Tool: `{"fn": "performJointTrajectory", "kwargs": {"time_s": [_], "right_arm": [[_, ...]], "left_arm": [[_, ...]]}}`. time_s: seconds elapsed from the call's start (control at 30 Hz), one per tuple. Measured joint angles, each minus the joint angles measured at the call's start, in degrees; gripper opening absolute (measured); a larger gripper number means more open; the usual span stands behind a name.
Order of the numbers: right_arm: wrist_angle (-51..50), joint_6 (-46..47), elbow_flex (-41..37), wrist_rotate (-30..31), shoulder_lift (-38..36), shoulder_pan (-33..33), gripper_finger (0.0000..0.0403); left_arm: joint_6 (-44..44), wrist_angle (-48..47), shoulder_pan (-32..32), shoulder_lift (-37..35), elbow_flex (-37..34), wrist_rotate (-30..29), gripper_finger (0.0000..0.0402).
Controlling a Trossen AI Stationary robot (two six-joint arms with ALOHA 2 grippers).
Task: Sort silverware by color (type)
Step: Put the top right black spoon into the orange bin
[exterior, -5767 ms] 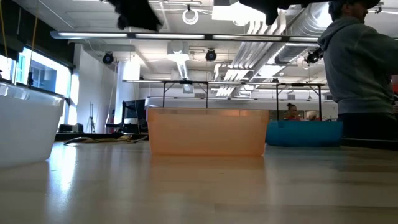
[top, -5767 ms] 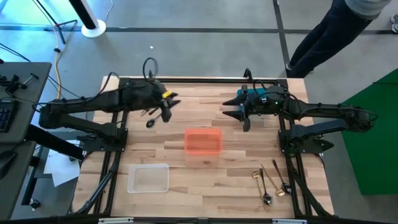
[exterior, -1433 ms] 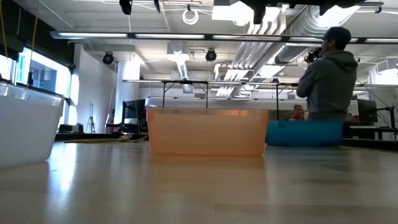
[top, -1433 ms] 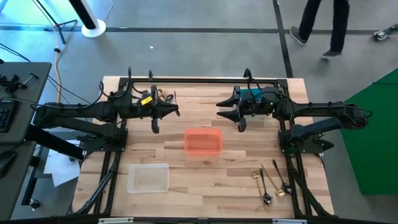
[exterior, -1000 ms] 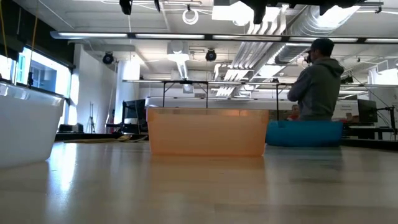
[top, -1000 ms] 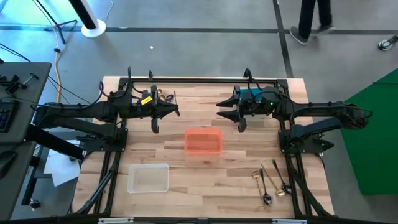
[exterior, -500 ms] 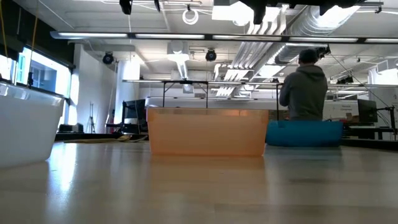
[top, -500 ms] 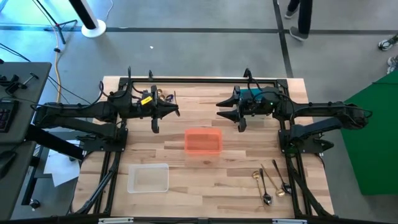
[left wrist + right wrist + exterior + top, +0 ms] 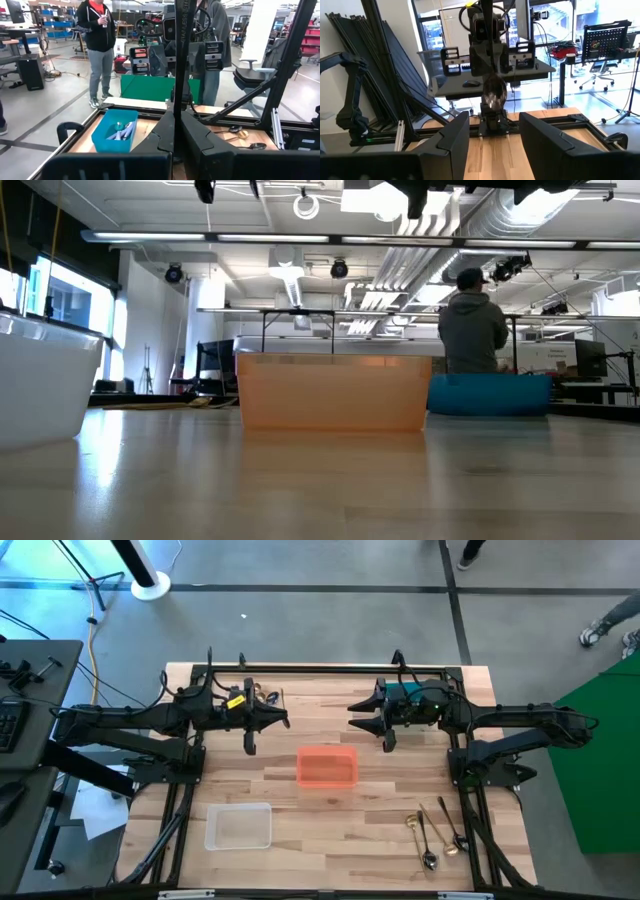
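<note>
Walking person [image 9: 473, 322] moved left (behind blue bin [image 9: 333, 391]).

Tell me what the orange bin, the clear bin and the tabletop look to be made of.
Orange bin: translucent plastic, probably; light glows through its walls in the low view.
Clear bin: clear or frosted plastic; the wood shows through it.
Tabletop: pale wooden planks with visible grain, smooth and slightly glossy.

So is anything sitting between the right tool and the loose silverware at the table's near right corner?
Nothing visible does. In the high view the right tool hangs open at the far middle, the silverware lies near the right corner, and only bare wood lies between. The orange bin sits off to the side of that path.
</note>
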Motion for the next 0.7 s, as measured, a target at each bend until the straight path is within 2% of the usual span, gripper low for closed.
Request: {"fn": "performJointTrajectory", "kwargs": {"time_s": [0.2, 0.43, 0.7], "right_arm": [[2.0, 1.7, 0.8, 4.2, 2.5, 0.9, 0.0158], [2.0, 0.3, 9.0, 5.1, 11.6, 2.3, 0.0158], [1.9, 2.9, 13.8, 4.6, 17.0, 1.3, 0.0158]], "left_arm": [[-0.1, 3.5, 0.0, 7.0, 0.9, 0.0, 0.0000], [1.4, 4.0, 0.0, 17.2, 7.4, 1.7, 0.0000], [-0.4, 4.6, 0.1, 20.8, 10.0, -0.3, 0.0000]]}}
